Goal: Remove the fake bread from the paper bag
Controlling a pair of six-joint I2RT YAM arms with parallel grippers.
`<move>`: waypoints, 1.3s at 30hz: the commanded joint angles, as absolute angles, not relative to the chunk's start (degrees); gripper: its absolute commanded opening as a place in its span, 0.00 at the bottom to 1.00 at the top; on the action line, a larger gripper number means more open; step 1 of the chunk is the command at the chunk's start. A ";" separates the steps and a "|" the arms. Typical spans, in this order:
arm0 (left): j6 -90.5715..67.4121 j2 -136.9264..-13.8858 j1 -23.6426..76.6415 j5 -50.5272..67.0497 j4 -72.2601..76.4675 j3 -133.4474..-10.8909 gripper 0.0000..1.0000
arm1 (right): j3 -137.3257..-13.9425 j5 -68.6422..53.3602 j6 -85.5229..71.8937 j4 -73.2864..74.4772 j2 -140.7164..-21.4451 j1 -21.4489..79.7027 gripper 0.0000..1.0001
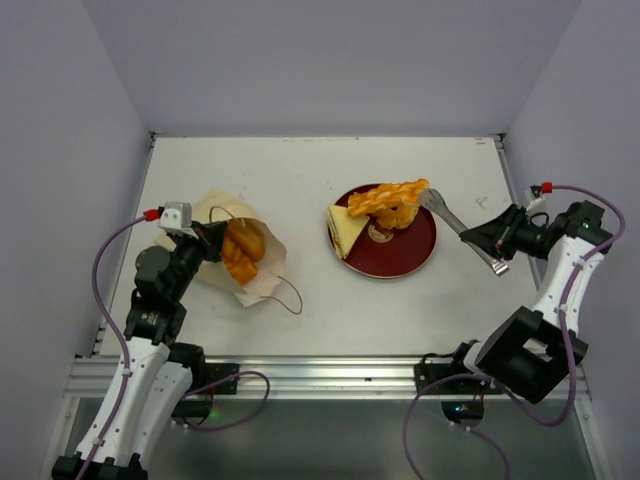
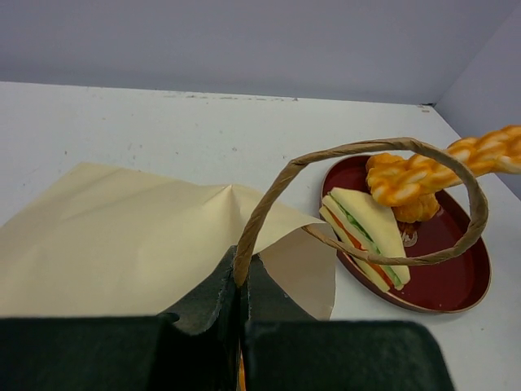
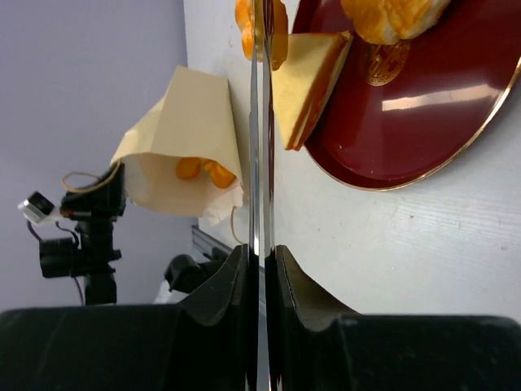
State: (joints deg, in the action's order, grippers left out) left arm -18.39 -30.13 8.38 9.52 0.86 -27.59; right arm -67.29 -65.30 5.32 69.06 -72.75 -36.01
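Observation:
The paper bag point(image 1: 262, 272) lies on its side at the table's left, mouth facing the plate, with orange fake bread point(image 1: 243, 251) showing inside. My left gripper point(image 1: 207, 240) is shut on its brown loop handle point(image 2: 358, 148). My right gripper point(image 1: 503, 238) is shut on metal tongs point(image 1: 462, 226), whose tips pinch a braided loaf point(image 1: 388, 197) over the red plate point(image 1: 410, 252). A pale sandwich point(image 1: 347, 230) and another golden piece point(image 1: 398, 216) lie on that plate. The right wrist view shows the tongs point(image 3: 260, 122), the bag point(image 3: 187, 122) and the sandwich point(image 3: 305, 90).
The white table point(image 1: 300, 170) is walled at the back and both sides. An aluminium rail point(image 1: 300, 375) runs along the near edge. The bag's second handle point(image 1: 290, 295) trails on the table toward the front.

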 commanded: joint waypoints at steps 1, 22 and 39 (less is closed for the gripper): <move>-17.49 -29.44 8.53 10.02 2.20 -30.41 0.00 | -63.83 -68.64 -7.02 59.52 -69.35 -38.23 0.00; -17.58 -30.06 8.53 10.46 2.64 -30.50 0.00 | -54.93 -65.04 -11.16 50.45 -77.08 -40.87 0.05; -17.58 -30.41 8.53 10.72 2.90 -30.94 0.00 | -60.47 -59.41 4.92 63.46 -84.90 -41.22 0.34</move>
